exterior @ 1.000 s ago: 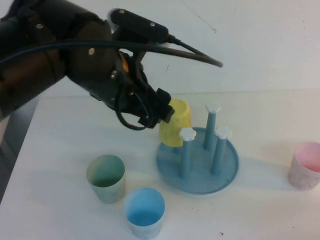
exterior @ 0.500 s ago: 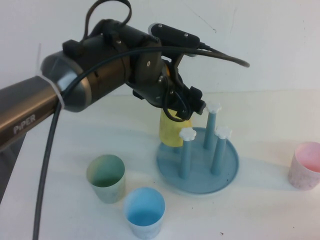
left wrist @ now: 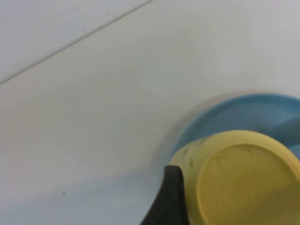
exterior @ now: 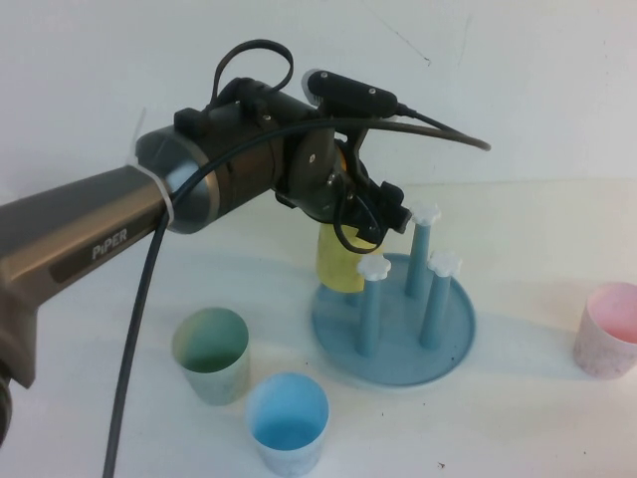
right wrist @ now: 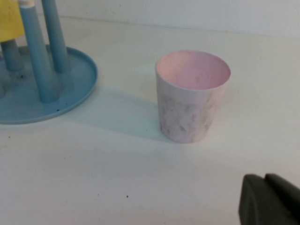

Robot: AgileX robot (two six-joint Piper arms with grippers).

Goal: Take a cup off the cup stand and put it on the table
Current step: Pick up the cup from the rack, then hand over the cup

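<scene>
Your left arm reaches in from the left, wrist angled down, left gripper (exterior: 370,221) spread wide over the cup (exterior: 339,267). The cup sits inverted on the stand (exterior: 394,334); one finger (left wrist: 168,199) looks to touch it. Right gripper (right wrist: 271,200) is closed, low over the table (right wrist: 117,164) near the pink cup (right wrist: 192,94).

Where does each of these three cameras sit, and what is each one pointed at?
High view: raised on the robot's side, looking down at the table; the left arm reaches over the cup stand, left gripper open at the yellow cup.
Left wrist view: looks down on that cup's upturned base; one fingertip shows.
Right wrist view: low, facing the pink cup; shut right gripper at the corner.
Shared: stand, yellow cup.
</scene>
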